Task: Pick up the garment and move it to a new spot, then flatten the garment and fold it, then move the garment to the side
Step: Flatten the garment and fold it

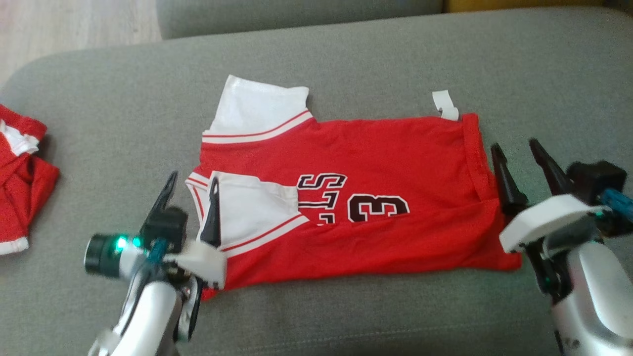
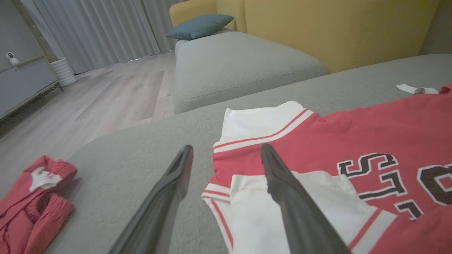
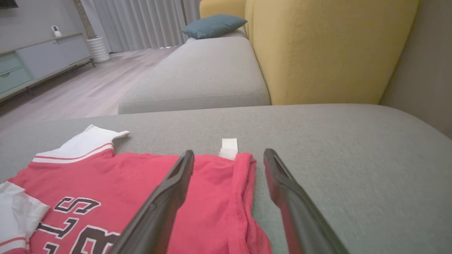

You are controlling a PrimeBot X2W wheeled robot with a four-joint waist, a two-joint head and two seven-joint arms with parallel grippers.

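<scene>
The garment [image 1: 356,198] is a red jersey with white sleeves and dark lettering, lying folded lengthwise on the grey sofa cushion [image 1: 346,64]. My left gripper [image 1: 193,183] stands open over the jersey's left edge, one finger above the folded white sleeve [image 1: 252,207], the other off the cloth. In the left wrist view the garment [image 2: 353,141] lies under the open left gripper [image 2: 226,151]. My right gripper [image 1: 517,151] is open at the jersey's right hem, holding nothing. The right wrist view has the right gripper [image 3: 229,157] straddling the garment's [image 3: 141,183] hem edge.
A second red and white garment [image 1: 20,173] lies bunched at the cushion's left end. A white label [image 1: 445,105] sticks out at the jersey's far right corner. Beyond stand another grey cushion [image 3: 204,74], a yellow backrest [image 3: 328,49], a teal pillow [image 3: 213,25] and wooden floor.
</scene>
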